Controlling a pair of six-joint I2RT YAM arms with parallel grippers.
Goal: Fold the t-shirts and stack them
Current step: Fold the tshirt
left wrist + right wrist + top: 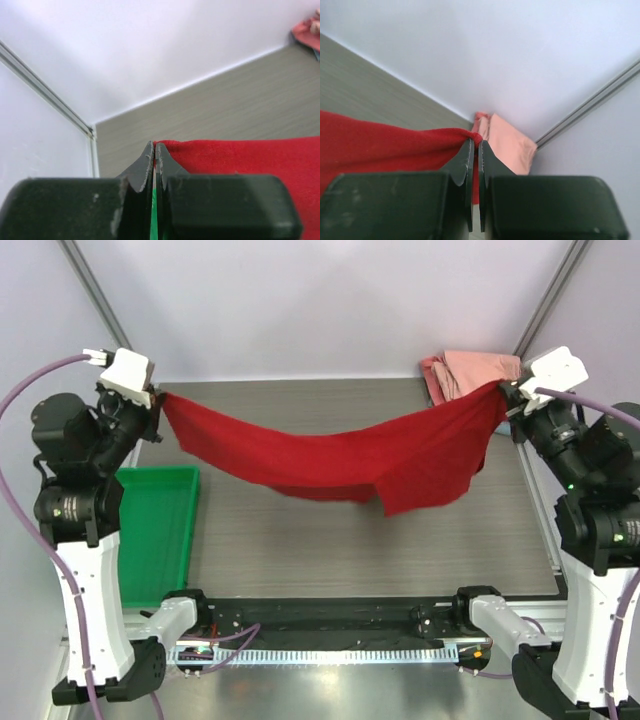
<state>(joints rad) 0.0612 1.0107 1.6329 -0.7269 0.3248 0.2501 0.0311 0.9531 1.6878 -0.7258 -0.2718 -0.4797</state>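
We have the grey worktop spread out beneath both tools. Strung between them hangs the deep red t-shirt, sagging in the middle, with one flap drooping lower towards the right tool. We cannot tell whether that flap touches the worktop. Below the left tool, on its near side, the green tray sits on the worktop. Just behind the right tool, in the far corner, lie the folded salmon-pink shirts. The left tool is pinched narrow on one end of the red cloth, and the right tool is clamped narrow on the other.
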